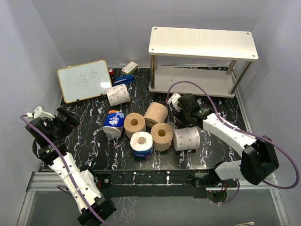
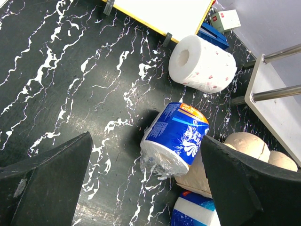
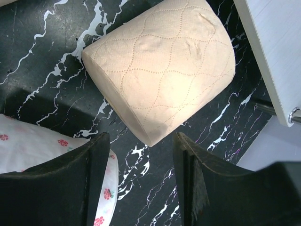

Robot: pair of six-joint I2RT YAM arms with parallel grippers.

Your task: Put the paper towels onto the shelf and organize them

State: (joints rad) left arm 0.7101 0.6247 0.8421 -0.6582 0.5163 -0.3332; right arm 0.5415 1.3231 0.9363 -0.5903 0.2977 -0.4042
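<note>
While the left gripper (image 2: 146,141) is held at the left edge of the table (image 1: 89,136) with its fingers spread wide and nothing between them, the blue-wrapped roll (image 2: 176,136) is seen lying on its side just to its right, and a white flowered roll (image 2: 202,63) is seen farther off beside the whiteboard (image 1: 84,80). The other paper towels are gathered in a loose cluster at mid-table, and no roll is seen on either board of the shelf (image 1: 202,42), so the task is judged barely begun. The coming move is judged to belong to the right gripper (image 3: 141,150), which is the nearer to the shelf. Its fingers are half spread and pinch nothing. The tan roll (image 3: 160,75) is found just beyond their tips, toward the left and slightly far. The roll lies on its side, its long axis slanted across the line of the fingers, so a turn of the wrist or a wider spread may be called for. A second flowered roll (image 1: 186,139) lies close on the near side. The surface is flat, black and marbled, and a cylinder may be expected to roll on it. Grey walls close in left, far and right, and the shelf is set at the far right.
</note>
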